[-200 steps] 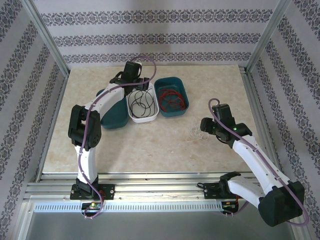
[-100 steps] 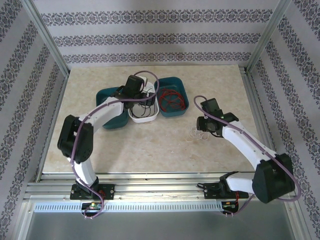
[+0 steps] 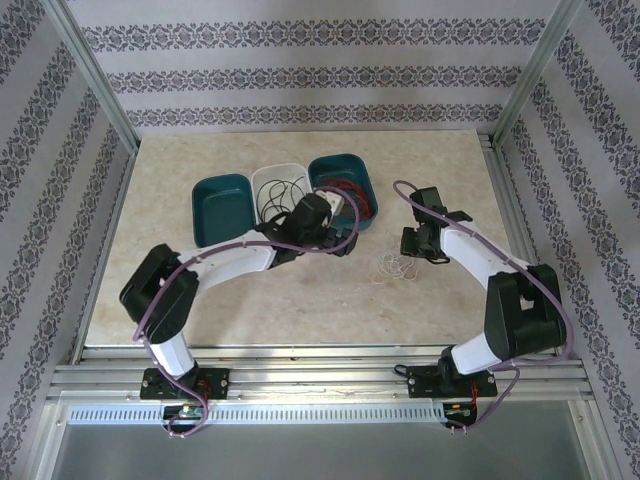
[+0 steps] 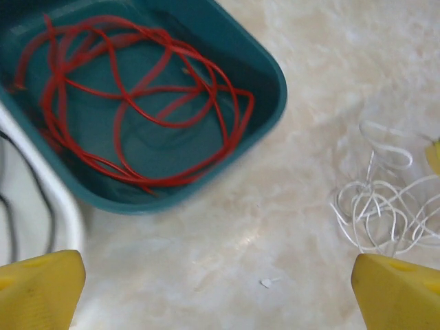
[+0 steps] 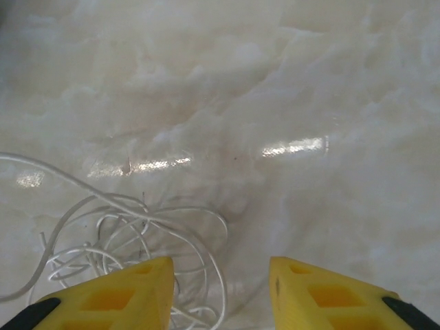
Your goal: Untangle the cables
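Within the last second, swung the left gripper (image 3: 335, 232) off the white bin (image 3: 262, 178) and down-right toward mid-frame, beside the near rim of the right-hand teal bin (image 3: 338, 158). Left the black cables (image 3: 283, 197) coiled in the white bin and the red cables (image 4: 137, 103) in that teal bin. Spread the left fingers (image 4: 41, 289) wide, gripping nothing.

Meanwhile lowered the right gripper (image 3: 412, 247) to just above the whitish cable (image 3: 395, 267) lying on the marble tabletop (image 3: 450, 170) right of centre. Narrowed the right fingers (image 5: 117, 295) partway, with a gap remaining, strands beneath, none visibly pinched.

Suggests red and black are sorted and the whitish tangle comes next, perhaps bound for the empty teal bin (image 3: 222, 200) at left.

Holds the left arm stretched low from lower left to centre. Keeps the right arm folded tight, elbow at lower right, forearm angling up-left.
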`<state>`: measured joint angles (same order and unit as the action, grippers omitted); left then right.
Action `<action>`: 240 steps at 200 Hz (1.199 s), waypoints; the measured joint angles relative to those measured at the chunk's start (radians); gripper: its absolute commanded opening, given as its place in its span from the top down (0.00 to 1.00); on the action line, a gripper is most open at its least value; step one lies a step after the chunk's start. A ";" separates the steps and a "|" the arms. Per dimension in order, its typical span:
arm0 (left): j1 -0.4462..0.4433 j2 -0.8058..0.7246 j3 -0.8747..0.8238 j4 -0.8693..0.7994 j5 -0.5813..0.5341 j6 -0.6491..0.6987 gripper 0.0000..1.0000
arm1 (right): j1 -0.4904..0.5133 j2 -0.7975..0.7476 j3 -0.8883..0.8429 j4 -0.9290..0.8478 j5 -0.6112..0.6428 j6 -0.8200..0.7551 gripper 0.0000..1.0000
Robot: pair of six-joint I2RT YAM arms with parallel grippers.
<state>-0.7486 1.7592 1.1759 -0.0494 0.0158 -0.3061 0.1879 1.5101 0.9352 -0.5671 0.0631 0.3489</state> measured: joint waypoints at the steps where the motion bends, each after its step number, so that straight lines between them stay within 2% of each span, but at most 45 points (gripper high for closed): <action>1: -0.001 0.002 0.000 0.001 0.001 -0.001 0.00 | -0.001 0.002 0.000 0.000 -0.001 -0.001 0.60; 18: -0.016 0.050 0.001 0.012 0.010 -0.021 0.00 | -0.008 0.021 0.001 0.017 -0.016 -0.008 0.66; 33: -0.023 0.083 0.005 0.022 0.015 -0.036 0.04 | -0.014 0.029 0.003 0.029 -0.030 -0.013 0.76; 51: -0.031 0.114 0.017 0.040 0.030 -0.053 0.11 | -0.016 0.035 0.012 0.039 -0.044 -0.016 0.92; 70: -0.042 0.154 0.043 0.075 0.051 -0.072 0.21 | -0.016 0.035 0.019 0.047 -0.057 -0.017 1.00; 98: -0.055 0.230 0.083 0.127 0.094 -0.095 0.35 | -0.016 0.014 0.021 0.047 -0.069 -0.016 1.00; 150: -0.084 0.339 0.179 0.144 0.184 -0.115 0.41 | -0.016 -0.133 0.017 0.040 -0.090 -0.015 1.00; 185: -0.099 0.407 0.255 0.144 0.213 -0.126 0.53 | -0.016 -0.199 0.000 0.026 -0.099 -0.011 1.00; 229: -0.109 0.448 0.277 0.132 0.212 -0.137 0.75 | -0.016 -0.293 0.001 -0.025 -0.098 -0.008 1.00; 240: -0.109 0.455 0.288 0.121 0.212 -0.141 0.84 | -0.016 -0.328 0.003 -0.041 -0.099 -0.005 1.00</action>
<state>-0.8577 2.2143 1.4643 0.0715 0.2279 -0.4473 0.1719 1.1816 0.9379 -0.6083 -0.0360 0.3439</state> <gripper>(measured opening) 0.240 0.065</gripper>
